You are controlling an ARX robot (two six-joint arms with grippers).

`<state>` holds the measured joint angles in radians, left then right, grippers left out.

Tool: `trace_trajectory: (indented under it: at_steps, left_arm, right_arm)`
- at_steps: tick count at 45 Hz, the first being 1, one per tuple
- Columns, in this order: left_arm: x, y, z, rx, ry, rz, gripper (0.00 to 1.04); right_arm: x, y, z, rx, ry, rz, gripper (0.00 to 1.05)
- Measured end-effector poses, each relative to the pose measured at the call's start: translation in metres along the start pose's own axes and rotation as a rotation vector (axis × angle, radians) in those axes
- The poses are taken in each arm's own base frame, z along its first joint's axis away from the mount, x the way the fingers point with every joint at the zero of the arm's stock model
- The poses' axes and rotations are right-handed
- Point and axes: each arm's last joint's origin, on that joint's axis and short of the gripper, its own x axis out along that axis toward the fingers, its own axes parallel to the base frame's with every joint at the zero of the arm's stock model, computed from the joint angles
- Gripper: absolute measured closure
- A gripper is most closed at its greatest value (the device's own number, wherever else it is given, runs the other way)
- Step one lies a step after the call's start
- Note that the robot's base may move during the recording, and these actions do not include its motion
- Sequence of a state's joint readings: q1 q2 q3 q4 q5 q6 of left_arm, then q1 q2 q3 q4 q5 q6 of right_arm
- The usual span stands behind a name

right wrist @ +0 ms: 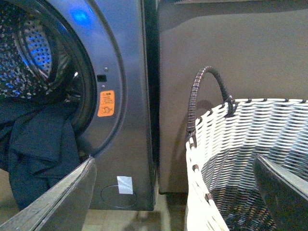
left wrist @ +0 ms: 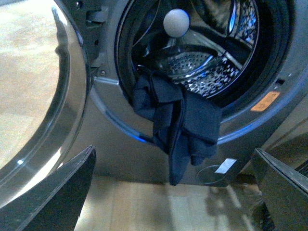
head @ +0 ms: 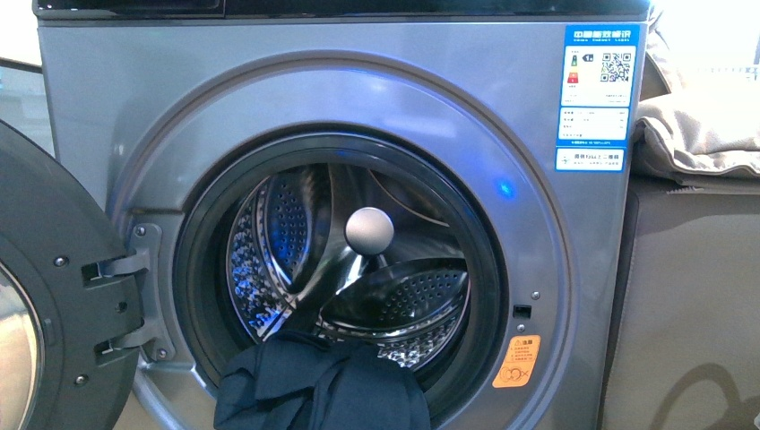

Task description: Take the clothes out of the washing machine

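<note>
The grey washing machine [head: 134, 98] stands with its round door [head: 49, 296] swung open to the left. Dark navy clothes [head: 323, 385] hang out over the lower lip of the drum mouth. In the left wrist view the clothes [left wrist: 175, 120] drape down the machine's front, and my left gripper [left wrist: 175, 192] is open, below and short of them, with nothing between its fingers. In the right wrist view my right gripper [right wrist: 178, 197] is open beside the machine [right wrist: 130, 72], over the basket's rim; the clothes [right wrist: 38, 149] show off to one side. Neither gripper appears in the front view.
A grey-and-white woven basket [right wrist: 231, 144] with a dark handle [right wrist: 207, 91] stands on the floor right of the machine. A grey cabinet side [head: 690, 305] adjoins the machine, with beige fabric [head: 699, 134] on top. A pale ball [head: 369, 231] sits inside the steel drum [head: 278, 242].
</note>
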<state>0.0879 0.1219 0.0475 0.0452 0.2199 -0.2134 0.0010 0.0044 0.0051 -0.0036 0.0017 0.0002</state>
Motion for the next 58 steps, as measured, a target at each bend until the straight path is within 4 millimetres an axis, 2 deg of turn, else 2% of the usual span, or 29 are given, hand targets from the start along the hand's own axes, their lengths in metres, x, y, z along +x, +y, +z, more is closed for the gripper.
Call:
trace_trajectory:
  at_steps: [4,8,13,17,22,28,35,48,58]
  left_arm:
    - [0.005,0.0,0.02,-0.033,-0.055,-0.023,0.06]
    - [0.017,-0.001,0.051,-0.022,-0.125,-0.04,0.06]
    - [0.034,-0.004,0.071,0.006,-0.147,-0.075,0.06]
    - [0.058,-0.009,0.085,0.043,-0.148,-0.112,0.06]
    - [0.099,-0.021,0.094,0.098,-0.125,-0.147,0.06]
    - [0.151,-0.04,0.081,0.165,-0.041,-0.181,0.06]
    - [0.2,-0.066,0.067,0.217,0.013,-0.222,0.06]
    - [0.264,-0.092,0.031,0.232,0.125,-0.214,0.06]
    - [0.307,-0.1,0.003,0.242,0.18,-0.15,0.06]
  right_arm:
    - [0.0,0.0,0.0,0.0,0.0,0.0,0.08]
    - [0.0,0.0,0.0,0.0,0.0,0.0,0.08]
    - [0.0,0.0,0.0,0.0,0.0,0.0,0.08]
    - [0.0,0.0,0.0,0.0,0.0,0.0,0.08]
    - [0.0,0.0,0.0,0.0,0.0,0.0,0.08]
    - [0.0,0.0,0.0,0.0,0.0,0.0,0.08]
    - [0.0,0.0,0.0,0.0,0.0,0.0,0.08]
    - [0.0,0.0,0.0,0.0,0.0,0.0,0.08]
    - [0.0,0.0,0.0,0.0,0.0,0.0,0.08]
